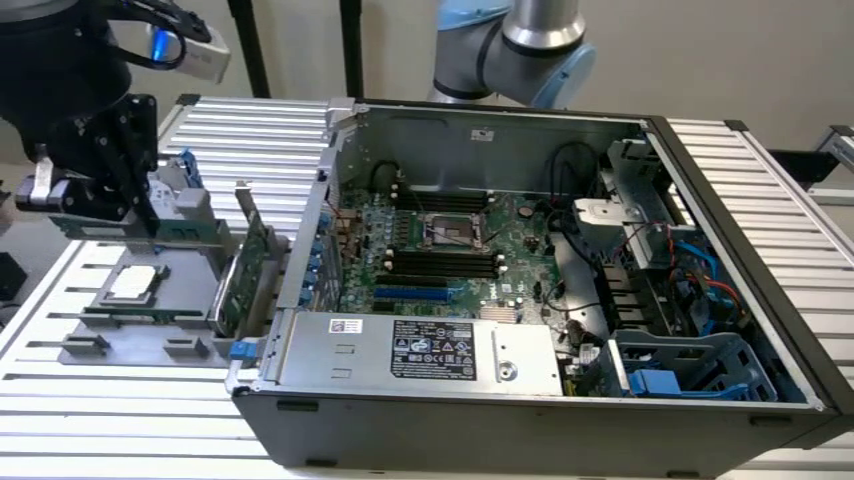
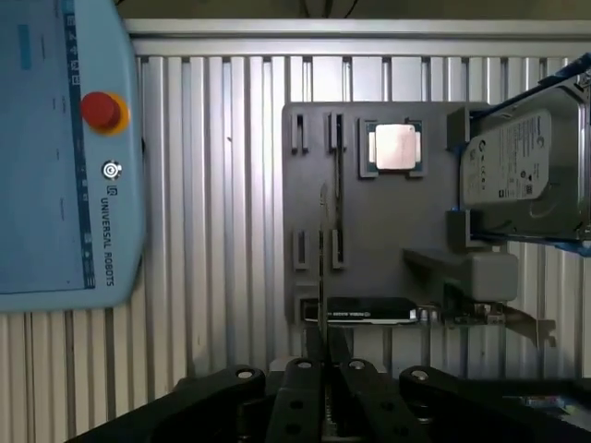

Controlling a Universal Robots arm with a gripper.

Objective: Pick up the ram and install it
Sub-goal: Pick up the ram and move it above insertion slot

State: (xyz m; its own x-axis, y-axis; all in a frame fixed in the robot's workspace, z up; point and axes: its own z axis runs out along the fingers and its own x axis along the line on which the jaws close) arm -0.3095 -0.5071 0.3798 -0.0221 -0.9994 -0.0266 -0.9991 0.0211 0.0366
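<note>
The ram [image 2: 321, 268] shows edge-on as a thin green stick reaching out from between my fingers toward the grey parts tray [image 2: 388, 231] below. My gripper [image 2: 323, 358] is shut on it. In the exterior view my gripper [image 1: 114, 205] hangs above that tray [image 1: 120, 330], at the exterior view's left of the open computer case [image 1: 534, 400]. The black memory slots [image 1: 434, 262] lie on the motherboard inside the case, both behind and in front of the processor socket [image 1: 447, 230].
The tray holds a processor chip [image 2: 397, 148], a hard drive [image 2: 522, 175] and a tall green expansion card [image 1: 240, 270] standing upright near the case wall. A blue teach pendant [image 2: 65, 157] lies beside the tray. The power supply [image 1: 427, 350] and cables [image 1: 667, 260] crowd the case.
</note>
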